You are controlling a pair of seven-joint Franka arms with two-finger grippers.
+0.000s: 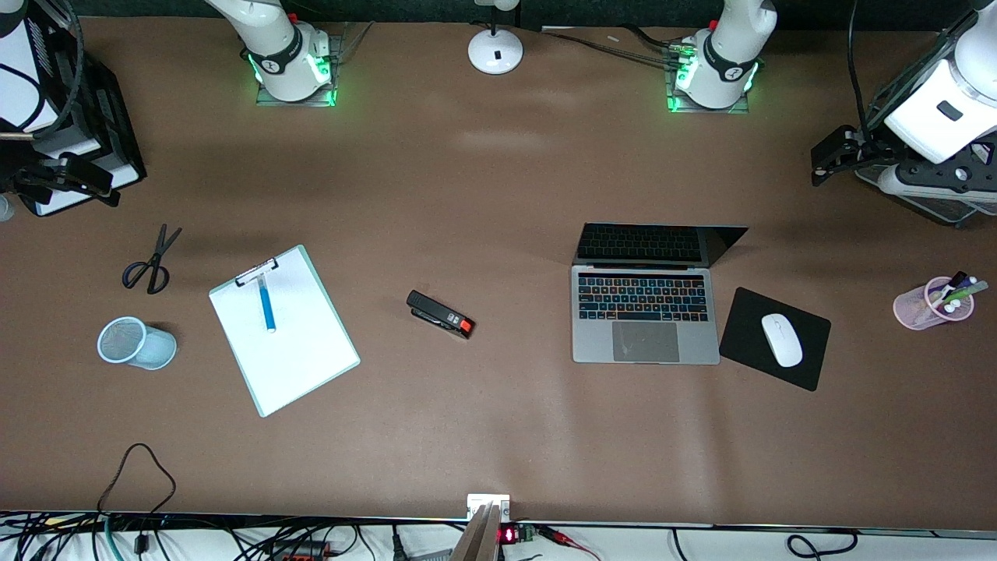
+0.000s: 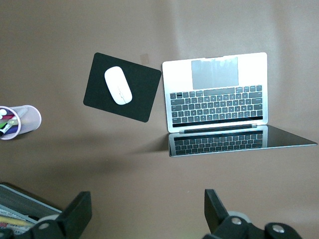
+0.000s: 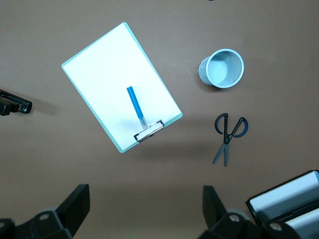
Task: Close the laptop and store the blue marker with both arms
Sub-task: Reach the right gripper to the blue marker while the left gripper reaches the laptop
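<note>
Both arms wait raised at the table's ends; silver-grey laptop (image 1: pixel 645 315) open, blue marker (image 1: pixel 267 305) on clipboard.

We note the slim bright-blue marker lying on the white paper of the mint-edged clipboard (image 1: pixel 290 351), toward the right arm's end, near the pale-blue mesh cup (image 1: pixel 134 343) and black-handled scissors (image 1: pixel 150 263). The laptop sits just beside the black mousepad (image 1: pixel 748 327) bearing a white mouse (image 1: pixel 781 340). Left gripper (image 2: pixel 147 216) hangs over bare table near the laptop, fingers wide; right gripper (image 3: pixel 146 214) hangs beyond the clipboard, fingers wide, nothing held.
</note>
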